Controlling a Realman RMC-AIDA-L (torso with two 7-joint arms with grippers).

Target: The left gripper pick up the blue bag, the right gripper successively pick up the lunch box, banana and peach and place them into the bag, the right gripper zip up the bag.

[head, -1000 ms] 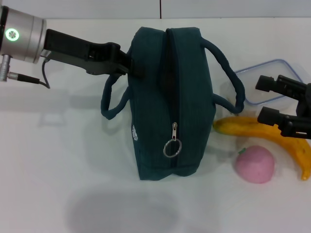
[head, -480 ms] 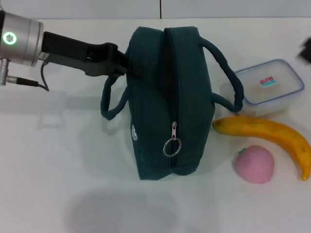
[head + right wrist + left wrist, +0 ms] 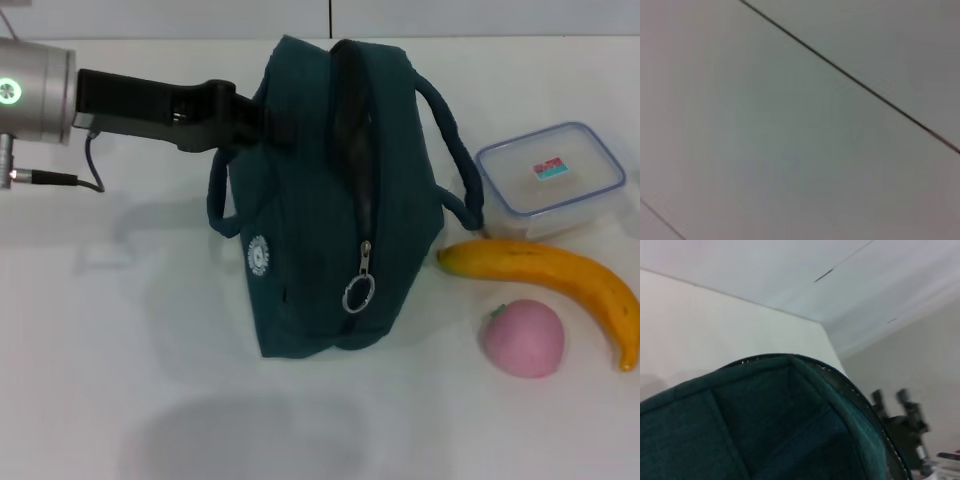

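Head view: taken from above, looking forward and down onto the white table (image 3: 90,350); the left gripper (image 3: 262,125) enters from the left edge and the blue bag (image 3: 320,230) occupies the centre. The lunch box (image 3: 550,180), banana (image 3: 550,275) and peach (image 3: 523,338) lie toward the right edge.

Left wrist view: taken very near the blue bag (image 3: 765,425), whose top edge fills the lower half; the camera faces across the bag toward a pale wall, with a dark gripper-like shape (image 3: 902,422) farther off.

Right wrist view: faces only a plain pale surface (image 3: 790,150) crossed by thin dark seams.

The head and left wrist views share the bag.
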